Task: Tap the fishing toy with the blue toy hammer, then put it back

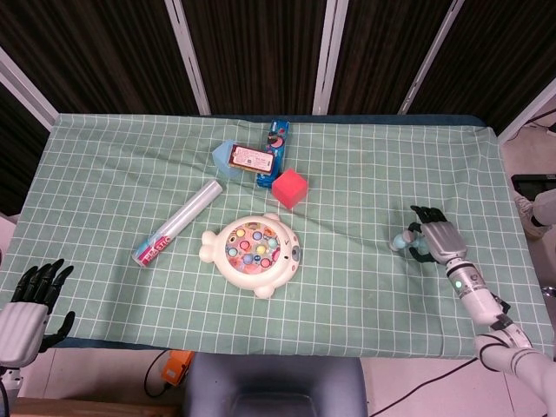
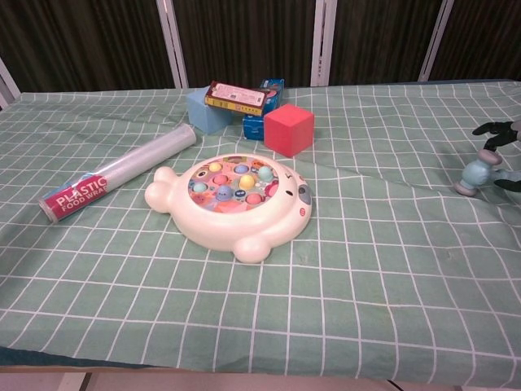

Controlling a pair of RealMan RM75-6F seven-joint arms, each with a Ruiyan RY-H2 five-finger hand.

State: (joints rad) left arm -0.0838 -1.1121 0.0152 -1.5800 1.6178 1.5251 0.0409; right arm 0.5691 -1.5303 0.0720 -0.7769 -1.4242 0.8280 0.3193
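Observation:
The white fish-shaped fishing toy (image 1: pixel 252 254) (image 2: pixel 232 204) lies in the middle of the green checked cloth. Far to its right lies the blue toy hammer (image 1: pixel 402 241) (image 2: pixel 475 173), its head resting on the cloth. My right hand (image 1: pixel 440 239) sits over the hammer's handle, and its dark fingers (image 2: pixel 494 129) are spread on either side of the handle without closing on it. The handle is mostly hidden under the hand. My left hand (image 1: pixel 30 306) hangs off the table's front left corner, fingers apart and empty.
A plastic wrap roll (image 1: pixel 176 223) lies left of the fishing toy. Behind the toy stand a red cube (image 1: pixel 289 188), a light blue block (image 1: pixel 222 157), an orange box (image 1: pixel 254 162) and a blue packet (image 1: pixel 278 136). The table's right edge is close to my right hand.

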